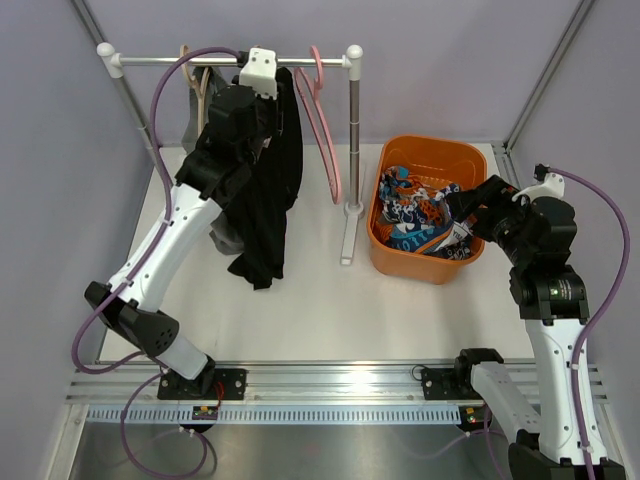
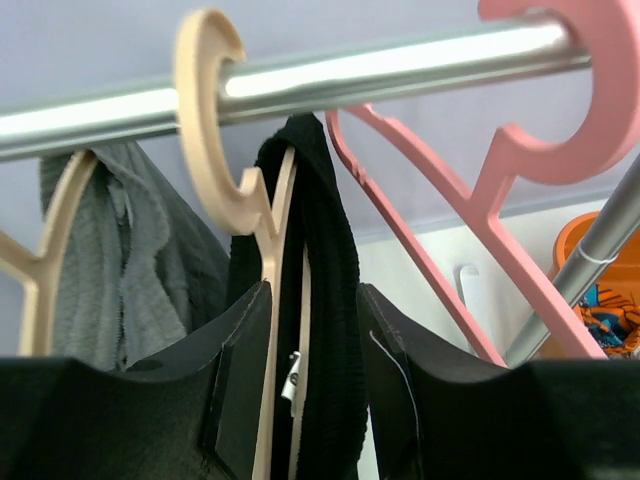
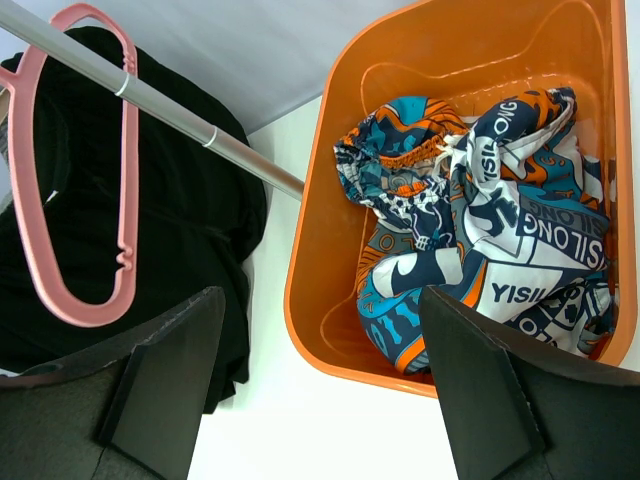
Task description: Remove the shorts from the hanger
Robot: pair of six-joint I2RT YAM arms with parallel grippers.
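The black shorts (image 1: pixel 270 210) hang on a beige hanger (image 2: pixel 215 130) from the rack rod (image 1: pixel 180 60). My left gripper (image 1: pixel 272 95) is raised just under the rod. In the left wrist view it (image 2: pixel 313 295) is part open around the black waistband (image 2: pixel 330 250), with the hanger's arm also between the jaws. The grey shorts (image 2: pixel 130 270) hang on another beige hanger to the left, and show below my arm (image 1: pixel 225 238). The printed shorts (image 1: pixel 420 210) lie in the orange basket (image 1: pixel 425 145). My right gripper (image 1: pixel 462 215) is open and empty over the basket (image 3: pixel 320 200), near the printed shorts (image 3: pixel 480 230).
An empty pink hanger (image 1: pixel 325 120) hangs on the rod right of the black shorts and shows in both wrist views (image 2: pixel 560 100) (image 3: pixel 70 170). The rack's right post (image 1: pixel 353 140) stands between the shorts and the basket. Purple cables loop off both arms.
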